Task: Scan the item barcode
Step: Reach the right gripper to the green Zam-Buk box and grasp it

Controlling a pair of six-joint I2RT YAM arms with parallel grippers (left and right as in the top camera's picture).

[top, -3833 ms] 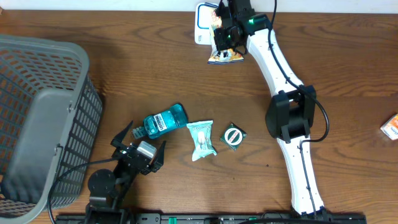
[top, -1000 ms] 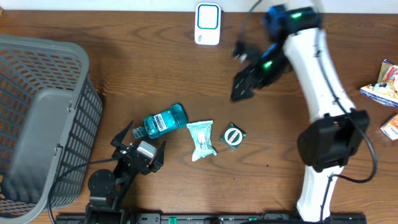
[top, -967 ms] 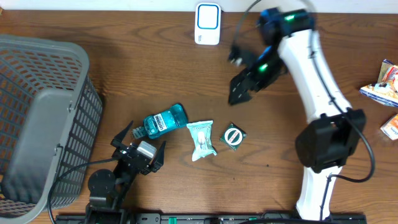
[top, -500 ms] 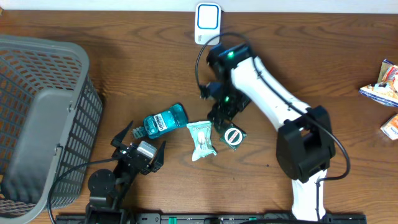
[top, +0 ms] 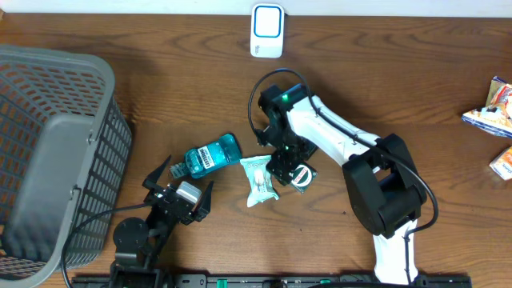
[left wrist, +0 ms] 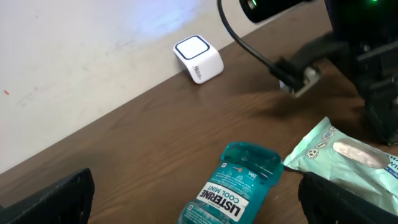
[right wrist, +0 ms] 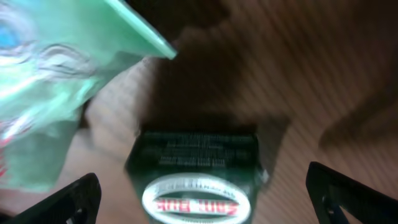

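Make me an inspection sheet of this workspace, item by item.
Surface: brown wooden table, no spills seen.
Job's things: white scanner at the far edge; teal mouthwash bottle, mint pouch and small dark box lying together.
Clutter: colourful packet and orange box at the right edge.
Grippers: right gripper open, over the dark box; left gripper open, empty.
Cables: black cable looped by the right arm.
Surroundings: grey basket at left; pale wall behind.

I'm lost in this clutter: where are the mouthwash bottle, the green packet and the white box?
mouthwash bottle [top: 212, 155], overhead view, middle of its body.
green packet [top: 260, 179], overhead view, its middle.
white box [top: 266, 28], overhead view, its top face.
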